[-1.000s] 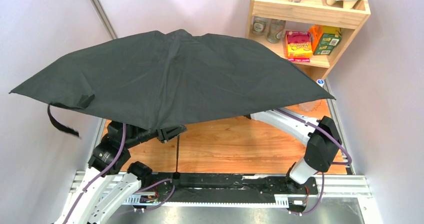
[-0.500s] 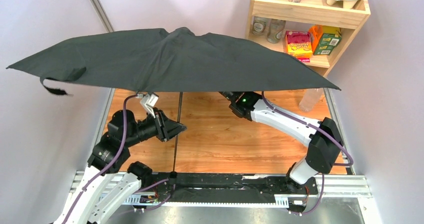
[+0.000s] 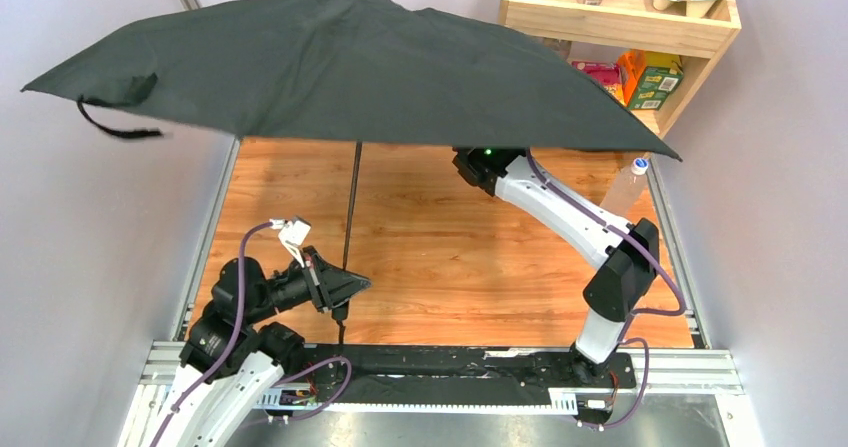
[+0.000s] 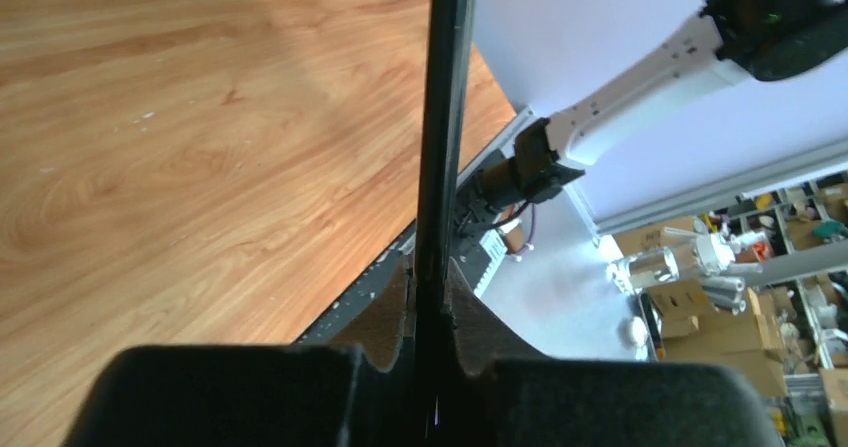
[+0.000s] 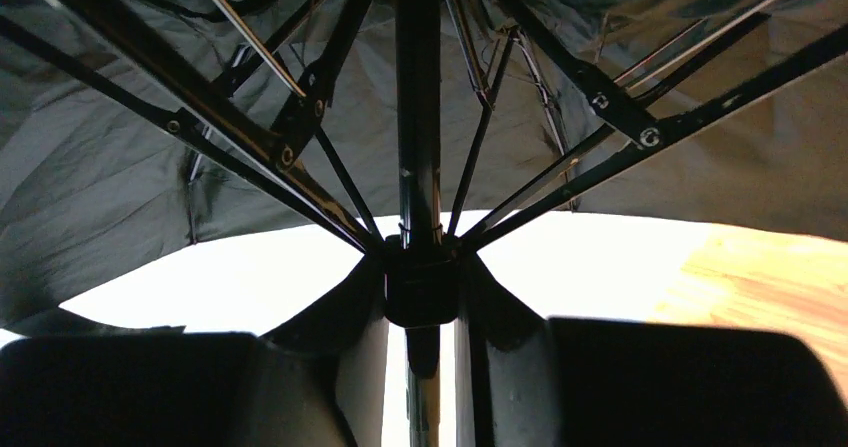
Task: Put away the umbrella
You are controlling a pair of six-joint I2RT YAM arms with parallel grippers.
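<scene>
Left gripper (image 3: 338, 289) sits at about 7 o'clock in the top view, jaws narrow and pinched on the umbrella (image 3: 340, 67) shaft (image 3: 352, 207), low near its bottom end. Right gripper (image 5: 422, 287) is clamped on the runner (image 5: 421, 302) under the ribs, around 12. Canopy's fully open, up high over the wooden table (image 3: 480, 267), strap (image 3: 118, 127) dangling at 10
</scene>
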